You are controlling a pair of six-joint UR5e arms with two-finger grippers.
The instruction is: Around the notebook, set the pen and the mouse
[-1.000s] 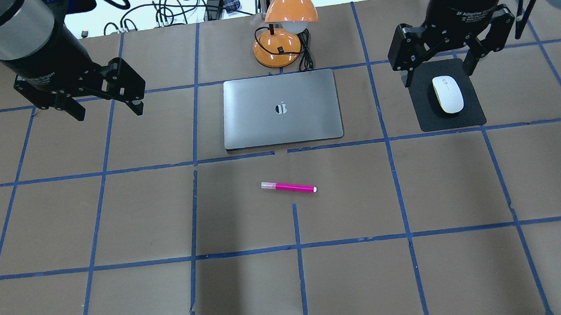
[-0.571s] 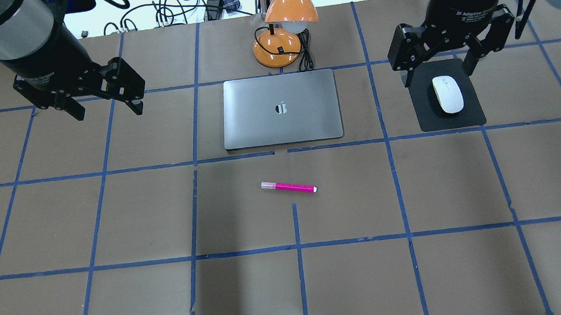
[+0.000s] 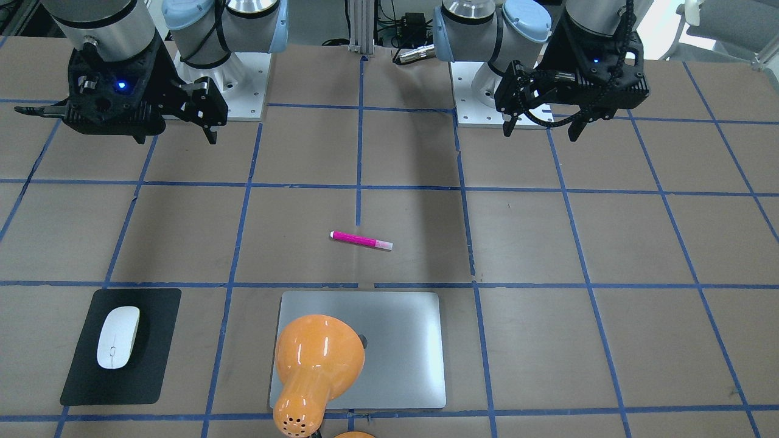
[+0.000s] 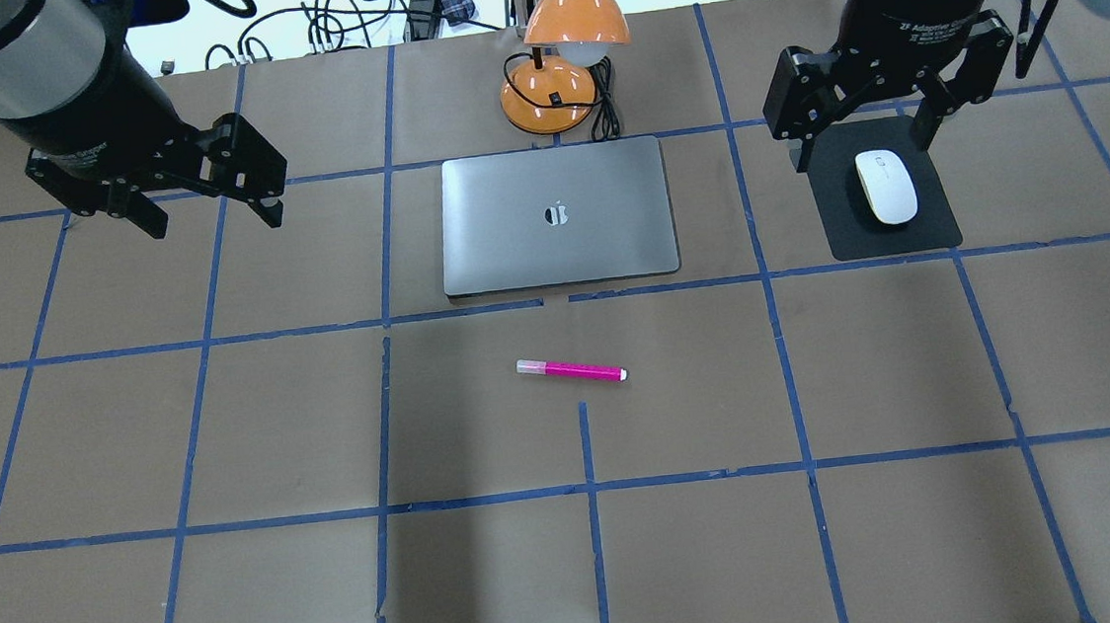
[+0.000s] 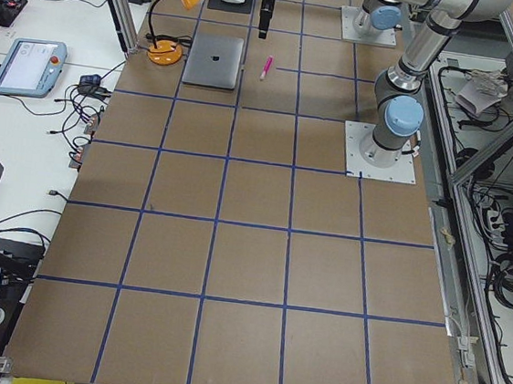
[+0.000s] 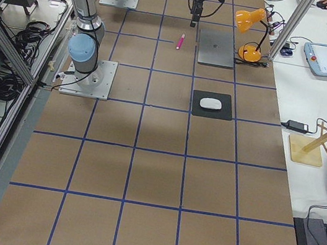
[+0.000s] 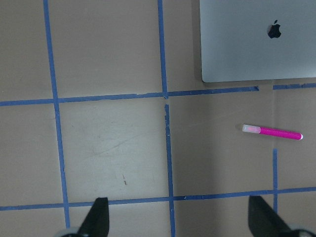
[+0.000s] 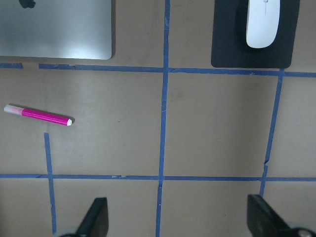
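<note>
The silver notebook lies shut at the table's far centre, also the notebook in the front view. A magenta pen lies on the table in front of it, seen too as the pen and the pen. The white mouse rests on a black mat to the right of the notebook. My left gripper hovers open, high at the far left. My right gripper hangs open, high above the table, nearer than the mat. Neither holds anything.
An orange desk lamp with its black cord stands just behind the notebook, its shade covering part of the notebook in the front view. Blue tape lines grid the brown table. Cables lie beyond the far edge.
The right gripper has not moved. The left arm, pen, mouse and notebook have not moved.
</note>
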